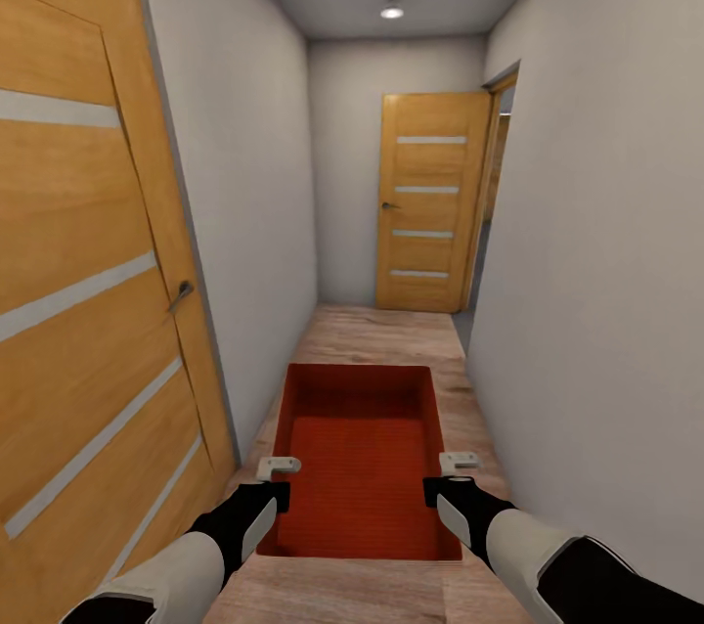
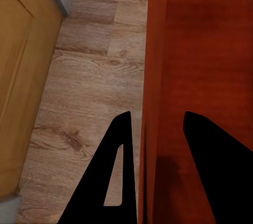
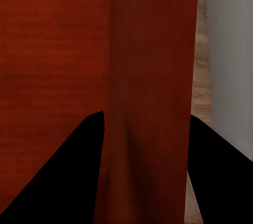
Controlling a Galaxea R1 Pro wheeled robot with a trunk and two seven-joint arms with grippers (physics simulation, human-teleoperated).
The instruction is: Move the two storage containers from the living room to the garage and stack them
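Observation:
One orange-red storage container (image 1: 362,468) hangs low in front of me over a narrow hallway's wood plank flooring, its open top facing up. My left gripper (image 1: 279,469) is shut on its left wall, and my right gripper (image 1: 458,463) is shut on its right wall. In the left wrist view the black fingers (image 2: 118,171) of the left gripper (image 2: 156,114) straddle the container's rim (image 2: 155,50), with planks beside it. In the right wrist view the right gripper (image 3: 145,114) straddles the opposite wall (image 3: 147,50), close to a pale wall.
A closed wood door (image 1: 88,311) with a lever handle (image 1: 181,293) lines the left side. Another wood door (image 1: 430,203) stands at the hallway's far end, beside an open doorway (image 1: 499,184). Pale walls (image 1: 596,262) hem in the plank floor (image 1: 391,331).

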